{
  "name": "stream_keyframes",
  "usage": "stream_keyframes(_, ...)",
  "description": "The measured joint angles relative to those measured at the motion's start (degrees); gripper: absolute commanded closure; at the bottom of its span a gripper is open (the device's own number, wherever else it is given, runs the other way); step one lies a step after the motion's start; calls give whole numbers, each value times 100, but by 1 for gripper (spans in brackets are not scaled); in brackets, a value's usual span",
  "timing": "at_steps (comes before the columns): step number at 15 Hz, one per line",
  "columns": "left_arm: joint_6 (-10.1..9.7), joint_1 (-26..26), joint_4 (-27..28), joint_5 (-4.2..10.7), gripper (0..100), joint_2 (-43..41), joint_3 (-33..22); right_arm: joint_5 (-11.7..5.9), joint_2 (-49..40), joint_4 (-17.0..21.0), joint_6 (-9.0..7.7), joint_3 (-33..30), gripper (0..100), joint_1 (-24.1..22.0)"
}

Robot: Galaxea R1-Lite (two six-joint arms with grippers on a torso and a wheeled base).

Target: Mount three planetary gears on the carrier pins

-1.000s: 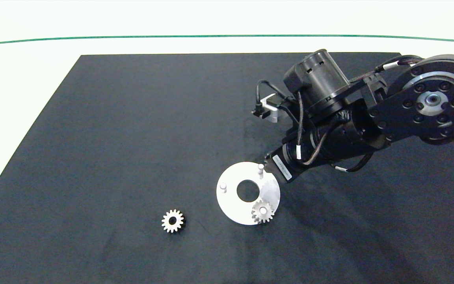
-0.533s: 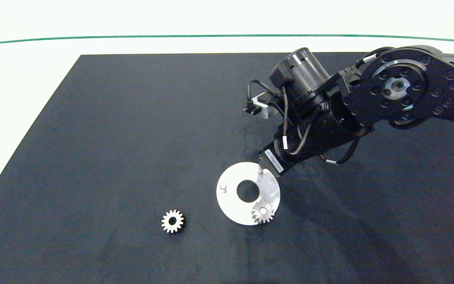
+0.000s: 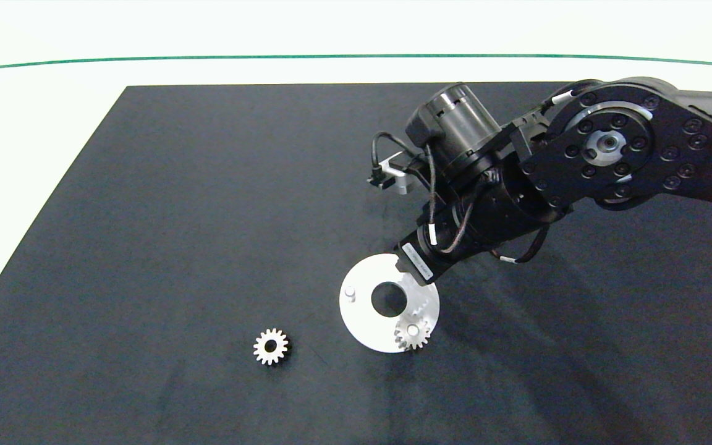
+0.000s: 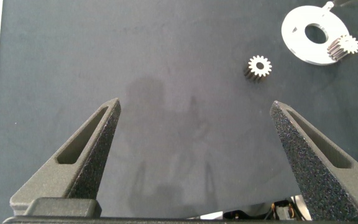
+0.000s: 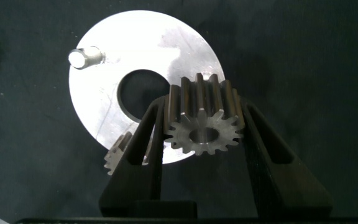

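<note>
I'm on gear no. 2 of 3. The right gripper (image 5: 202,134) is pinching a planetary gear (image 5: 204,124) by its toothed flanks, bore facing my wrist cam, and hanging it over the white carrier disc (image 3: 359,315), on the disc's far side from the seated gear. One gear (image 3: 412,332) already sits on its pin at the disc's near edge. The bare pin (image 3: 350,292) on the disc's left side, across the centre hole from my gripper, stands free. The 3rd pin isn't visible in the head view; the wrist body covers that spot, so I judge it's right under the held gear. The last loose gear (image 3: 271,346) lies flat on the desk (image 3: 177,216), well left of the disc.

Next move, as I read it: line the bore up w/ the hidden pin and lower straight. Teeth should also mesh clear of the seated gear, so I'd want a small wiggle ready if it hangs up. Can't confirm bore-to-pin alignment from here.

The left gripper (image 4: 197,162) is spread wide, parked well away from the disc.

Vs. 1 s ago: the right arm has swung in over the disc; the far pin showed then and is covered now. Disc, seated gear and loose gear haven't shifted.
</note>
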Motion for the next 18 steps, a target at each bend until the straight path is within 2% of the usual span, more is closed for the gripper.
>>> stream_keyframes(10,0,-9,0,0,0,0,-2,18,61,55,24,26,84,-37)
stream_keyframes(15,-74,-17,0,0,0,0,-2,35,179,-17,27,-20,84,-37)
stream_keyframes(18,-113,-63,-10,0,0,0,-2,33,243,-199,27,-60,84,-39)
